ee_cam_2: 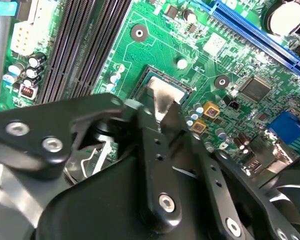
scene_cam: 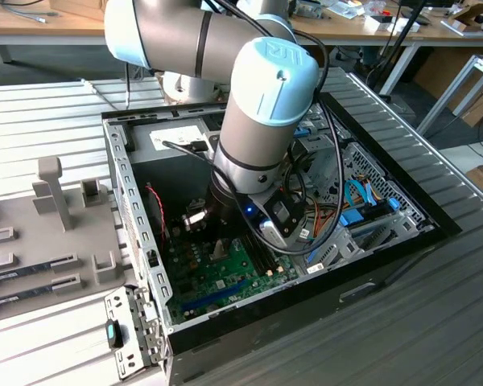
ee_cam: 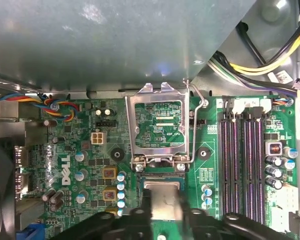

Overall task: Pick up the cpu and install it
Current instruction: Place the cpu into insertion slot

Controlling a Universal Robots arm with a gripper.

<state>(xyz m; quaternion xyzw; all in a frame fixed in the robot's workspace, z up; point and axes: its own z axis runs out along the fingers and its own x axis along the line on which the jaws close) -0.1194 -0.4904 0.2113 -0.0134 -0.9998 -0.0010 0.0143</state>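
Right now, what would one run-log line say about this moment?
gripper: shut on the cpu | position: over the socket | retention frame: raised open

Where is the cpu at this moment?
In the first wrist view, the cpu is at the open socket on the green board, just beside the raised metal lid, with the black memory slots nearby.

Bright room light, the case (scene_cam: 133,201) interior shadowed, glare on the cpu (ee_cam_2: 162,97)
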